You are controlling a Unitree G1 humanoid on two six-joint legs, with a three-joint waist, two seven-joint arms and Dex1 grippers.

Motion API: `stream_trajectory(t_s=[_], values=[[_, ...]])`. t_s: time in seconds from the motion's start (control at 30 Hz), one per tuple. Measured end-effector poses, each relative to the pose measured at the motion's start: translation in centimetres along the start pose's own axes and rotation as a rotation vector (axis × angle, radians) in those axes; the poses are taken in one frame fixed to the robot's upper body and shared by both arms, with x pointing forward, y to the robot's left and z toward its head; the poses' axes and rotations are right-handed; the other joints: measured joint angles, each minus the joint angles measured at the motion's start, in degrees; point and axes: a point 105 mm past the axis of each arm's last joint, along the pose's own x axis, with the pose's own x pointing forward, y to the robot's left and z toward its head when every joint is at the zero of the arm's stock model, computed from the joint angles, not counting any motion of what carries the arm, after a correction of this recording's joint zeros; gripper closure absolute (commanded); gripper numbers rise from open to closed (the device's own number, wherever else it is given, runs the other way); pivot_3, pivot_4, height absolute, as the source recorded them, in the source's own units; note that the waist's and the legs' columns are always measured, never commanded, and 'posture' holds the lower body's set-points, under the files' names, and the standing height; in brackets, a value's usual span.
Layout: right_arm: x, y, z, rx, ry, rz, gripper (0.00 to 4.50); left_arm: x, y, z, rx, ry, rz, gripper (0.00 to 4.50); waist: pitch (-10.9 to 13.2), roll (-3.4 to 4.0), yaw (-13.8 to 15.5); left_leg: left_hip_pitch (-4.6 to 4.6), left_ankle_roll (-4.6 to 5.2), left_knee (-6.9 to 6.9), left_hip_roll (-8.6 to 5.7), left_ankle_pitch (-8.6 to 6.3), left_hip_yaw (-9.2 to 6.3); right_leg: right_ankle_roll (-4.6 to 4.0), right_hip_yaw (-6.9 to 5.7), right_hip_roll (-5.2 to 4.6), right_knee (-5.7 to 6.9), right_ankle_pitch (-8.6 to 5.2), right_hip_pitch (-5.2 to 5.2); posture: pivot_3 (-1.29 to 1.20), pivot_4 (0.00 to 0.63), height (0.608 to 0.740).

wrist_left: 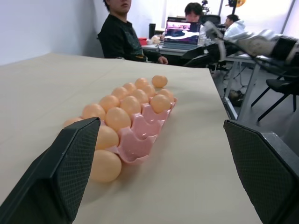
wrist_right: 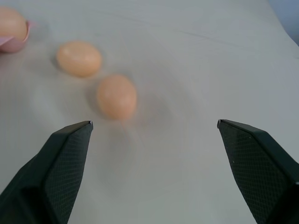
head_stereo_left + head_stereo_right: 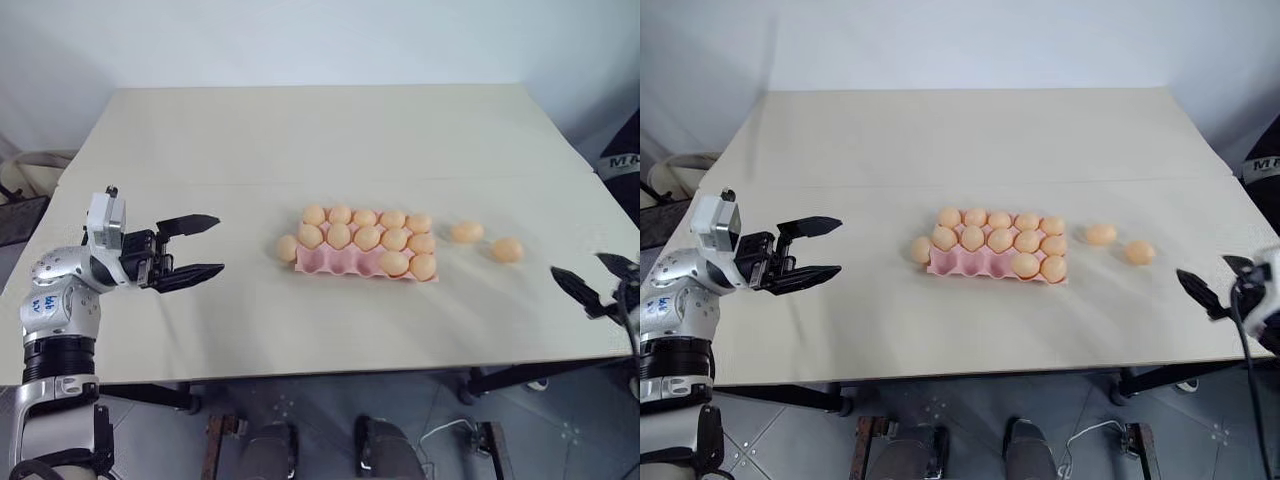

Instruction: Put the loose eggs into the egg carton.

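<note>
Table (image 3: 200, 140) bare w/ carton (image 3: 340, 262), 3 loose eggs (image 3: 467, 232) beside it

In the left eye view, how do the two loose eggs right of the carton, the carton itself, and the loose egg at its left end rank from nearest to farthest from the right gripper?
From the right gripper:
1. Outer loose egg, farthest right on the table.
2. Inner loose egg, between that egg and the carton.
3. Egg carton, mid-table.
4. Loose egg against the carton's left end.
</note>
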Motion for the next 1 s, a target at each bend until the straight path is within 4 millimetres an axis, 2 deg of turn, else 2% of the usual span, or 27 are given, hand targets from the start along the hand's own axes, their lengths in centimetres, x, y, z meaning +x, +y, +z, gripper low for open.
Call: stream_trajectory(t_s=[0.23, 0.43, 0.6, 0.77, 0.9, 1.0], values=[[4.1, 1.0, -0.1, 0.075, -0.009, 0.027, 0.02, 0.0, -0.7, 0.0, -0.001, -0.004, 0.011, 0.0, 0.05, 0.08, -0.19, -0.02, -0.15, -0.05, 0.02, 0.09, 0.06, 0.0, -0.04, 0.02, -0.03, 0.0, -0.05, 0.0, 0.15, 0.74], [6.5, 2.8, -0.1, 0.098, -0.016, 0.083, 0.02, -0.3, -1.1, 0.1, 0.004, -0.008, 0.032, 0.0, 0.05, 0.09, -0.07, -0.03, -0.15, -0.02, 0.03, 0.09, 0.07, 0.0, -0.05, 0.01, 0.0, 0.0, -0.05, 0.0, 0.15, 0.74], [8.4, 3.1, -0.9, 0.097, 0.007, 0.055, 0.02, -0.4, -1.3, 0.1, 0.002, -0.008, 0.046, 0.0, 0.06, 0.1, -0.21, -0.02, -0.16, -0.03, 0.03, 0.09, 0.08, 0.0, -0.04, 0.02, 0.01, 0.0, -0.07, 0.0, 0.15, 0.74], [9.3, 3.3, -2.2, 0.087, 0.039, 0.031, 0.02, -0.2, -1.4, 0.4, 0.019, -0.006, 0.046, 0.0, 0.06, 0.11, -0.23, -0.05, -0.27, -0.08, 0.03, 0.15, 0.08, 0.0, -0.04, 0.03, 0.14, 0.0, -0.08, 0.0, 0.15, 0.74], [9.6, 2.9, -2.5, 0.071, 0.044, -0.01, 0.02, -0.2, -1.3, 0.4, 0.02, -0.007, 0.055, 0.0, 0.07, 0.12, -0.41, -0.05, -0.27, -0.08, 0.03, 0.15, 0.17, 0.0, -0.13, 0.04, 0.15, 0.0, -0.09, 0.0, 0.15, 0.74], [9.7, 2.5, -2.7, 0.072, 0.054, -0.039, 0.61, -0.2, -1.2, 0.4, 0.021, -0.007, 0.06, 0.0, 0.07, 0.12, -0.59, -0.05, -0.27, -0.08, 0.03, 0.15, 0.2, 0.01, -0.14, 0.05, 0.17, 0.0, -0.1, 0.0, 0.15, 0.74]])
